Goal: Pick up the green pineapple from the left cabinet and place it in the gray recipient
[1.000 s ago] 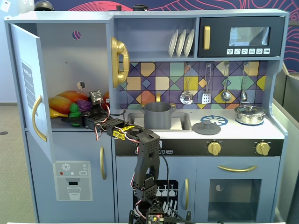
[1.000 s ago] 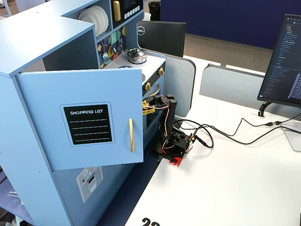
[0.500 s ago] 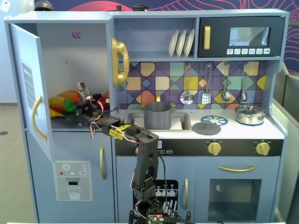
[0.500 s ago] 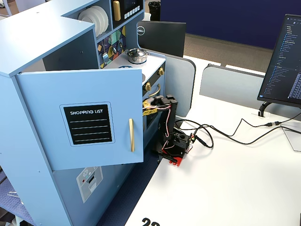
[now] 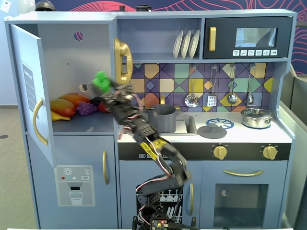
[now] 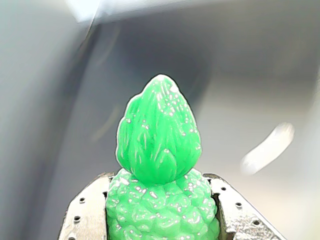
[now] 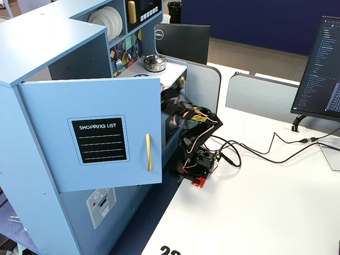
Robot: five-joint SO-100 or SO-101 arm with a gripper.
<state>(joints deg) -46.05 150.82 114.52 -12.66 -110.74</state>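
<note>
The green pineapple (image 5: 100,80) is clamped in my gripper (image 5: 106,87), in the air at the right edge of the open left cabinet (image 5: 62,57), above its shelf. In the wrist view the pineapple (image 6: 159,150) fills the middle, crown pointing up, and the gripper (image 6: 161,205) is shut on its bumpy body with one metal finger (image 6: 82,215) on each side. The gray recipient (image 5: 163,118) stands in the sink right of the cabinet, below and to the right of the gripper. In a fixed view from the side the cabinet door (image 7: 95,133) hides gripper and pineapple.
An orange-yellow mango (image 5: 67,104) and purple grapes (image 5: 86,109) lie on the cabinet shelf. The gold handle (image 5: 122,60) hangs close to the gripper's right. A flat gray lid (image 5: 212,130) and a shiny silver pot (image 5: 256,116) sit on the counter.
</note>
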